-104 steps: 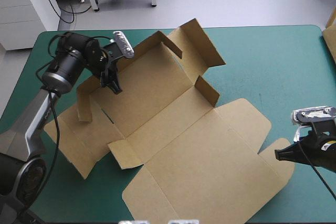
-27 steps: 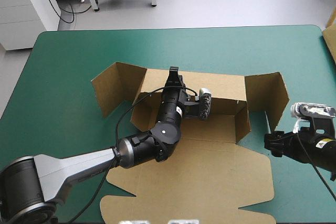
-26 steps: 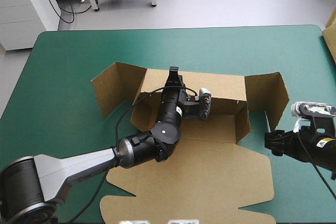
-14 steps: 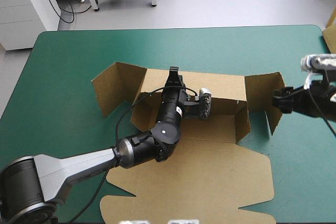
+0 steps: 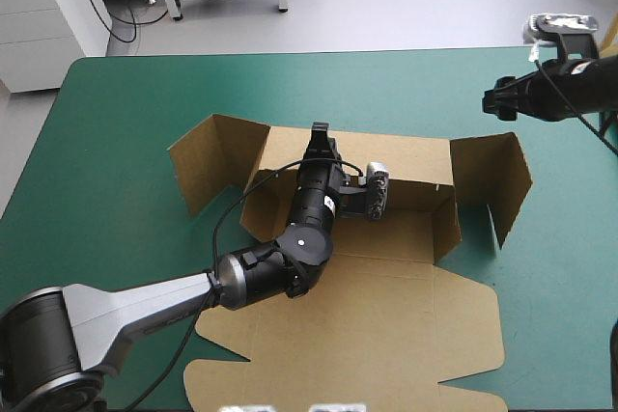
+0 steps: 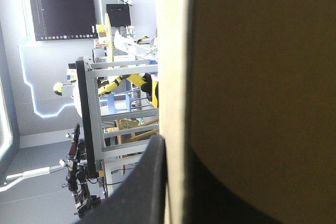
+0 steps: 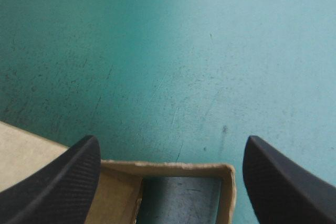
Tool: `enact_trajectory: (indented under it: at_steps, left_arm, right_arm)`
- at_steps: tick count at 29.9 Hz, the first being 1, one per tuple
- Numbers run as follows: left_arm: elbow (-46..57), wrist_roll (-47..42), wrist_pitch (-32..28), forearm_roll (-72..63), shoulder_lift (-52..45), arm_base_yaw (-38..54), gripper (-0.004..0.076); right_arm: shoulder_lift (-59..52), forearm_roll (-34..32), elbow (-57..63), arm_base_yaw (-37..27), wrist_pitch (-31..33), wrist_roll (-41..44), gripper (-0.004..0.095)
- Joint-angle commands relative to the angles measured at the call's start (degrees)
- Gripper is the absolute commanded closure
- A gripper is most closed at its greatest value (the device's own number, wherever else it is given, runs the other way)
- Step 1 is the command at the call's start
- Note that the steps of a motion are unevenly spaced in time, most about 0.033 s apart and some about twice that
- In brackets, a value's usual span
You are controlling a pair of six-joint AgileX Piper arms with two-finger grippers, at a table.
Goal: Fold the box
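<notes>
Box (image 5: 386,325) wall between left fingers (image 6: 142,195)

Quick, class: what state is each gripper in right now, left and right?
Left gripper: shut on the box, at its back wall.
Right gripper: open, holding nothing.

matt brown board box (image 5: 386,315), faintly scratched matt teal-green cover (image 5: 126,113)

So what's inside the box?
Only the left gripper is inside the box, pinching the far wall. The rest shows bare board. The floor under the gripper is covered.
</notes>
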Motion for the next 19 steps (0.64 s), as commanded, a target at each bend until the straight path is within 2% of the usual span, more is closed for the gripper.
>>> enact_trajectory:
  at_steps: [1, 12, 19]
  left_arm:
    - [-0.9, -0.7, -1.09, -0.1, -2.3, -0.35, 0.0731]
    - [-0.9, -0.8, -1.34, -0.18, -2.3, -0.35, 0.0731]
    - [-0.9, -5.85, -0.27, -0.38, -2.3, -0.35, 0.0731]
  right_arm:
    - [3.07, -0.01, -3.24, 1.91, -2.41, -0.54, 0.0209]
    - [9.14, -0.81, -3.45, 2.77, -2.23, -0.54, 0.0209]
    - [8.02, -4.92, -0.87, 2.77, -0.58, 1.66, 0.0209]
